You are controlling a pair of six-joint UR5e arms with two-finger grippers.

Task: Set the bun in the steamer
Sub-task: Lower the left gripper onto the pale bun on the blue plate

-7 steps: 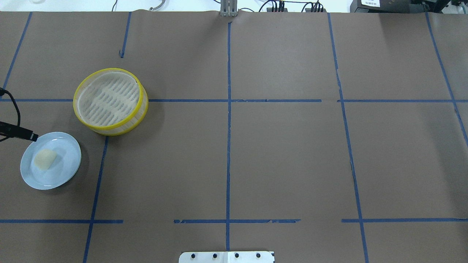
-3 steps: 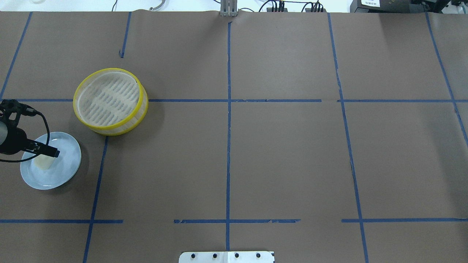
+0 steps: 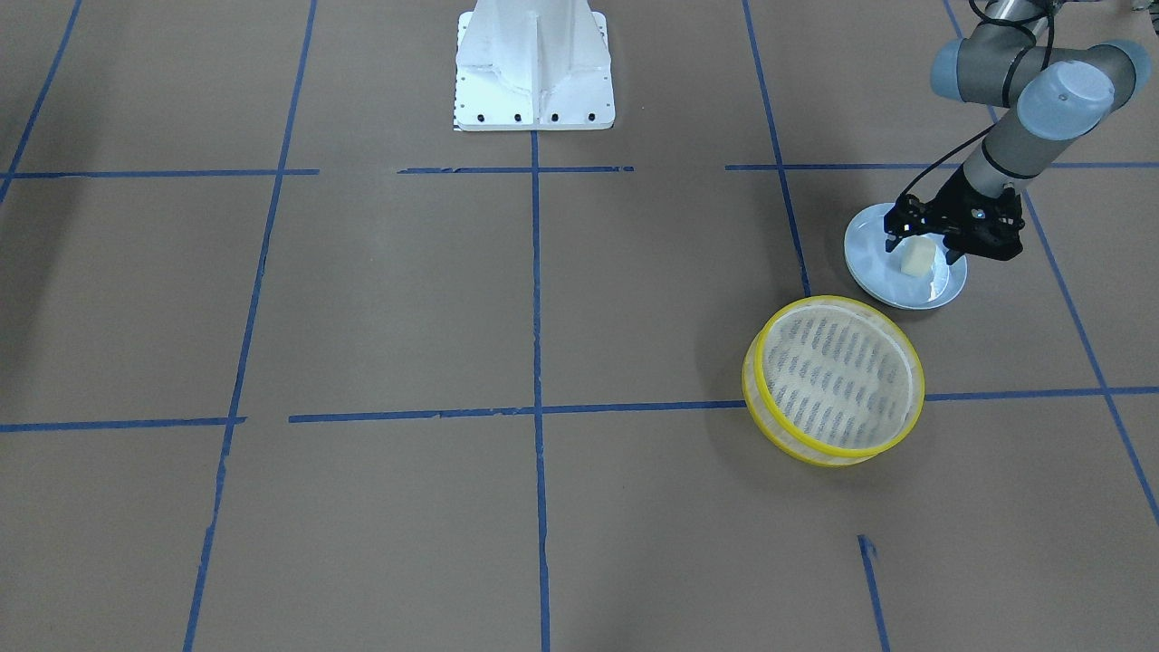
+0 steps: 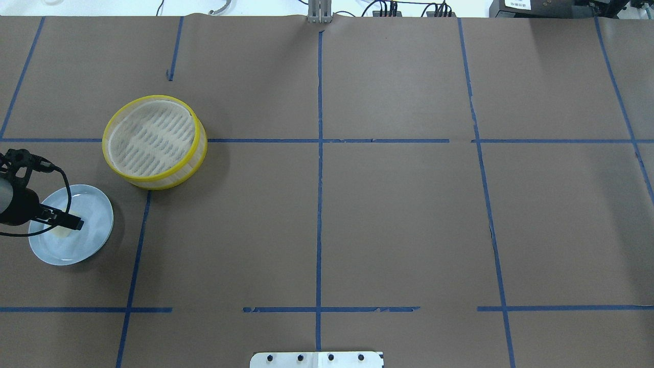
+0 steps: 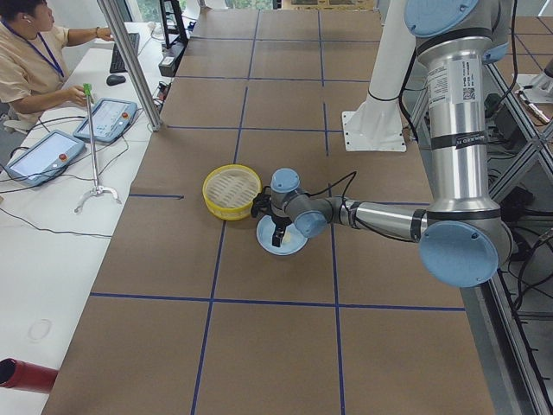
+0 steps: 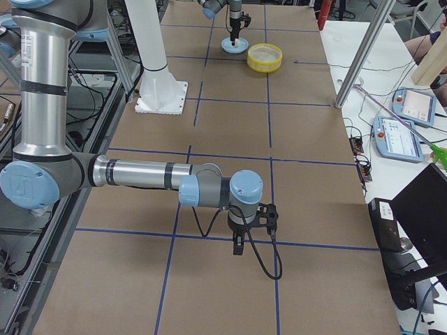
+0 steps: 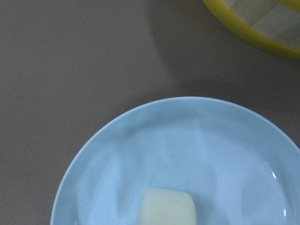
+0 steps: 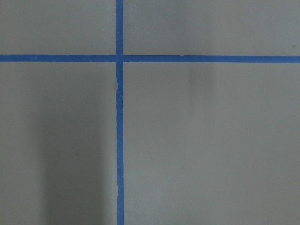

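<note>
The bun (image 3: 916, 261) lies on a pale blue plate (image 3: 871, 264) at the left end of the table (image 4: 398, 214), near the robot's side. It sits a little off the plate's middle and is flat on the dish, not lifted. The left gripper (image 3: 921, 254) hangs low over the plate, pointing down, with its jaws spread wider than the bun. One black finger (image 3: 892, 239) stands on each side of the bun, and the front-facing view shows a sliver of plate between bun and finger on both sides. It has hold of nothing. In the overhead view the gripper covers most of the bun, and only a pale edge shows under it.

The steamer (image 3: 833, 376) stands just beside the plate, farther from the robot and a little to the right. It is apart from the plate, and its slotted floor is bare. Its yellow rim cuts the top corner of the left wrist view.

The right gripper (image 6: 237, 250) hovers over brown paper near a crossing of blue tape lines (image 8: 119, 58) at the table's right end, well apart from everything else. Its jaws are wide open.
</note>
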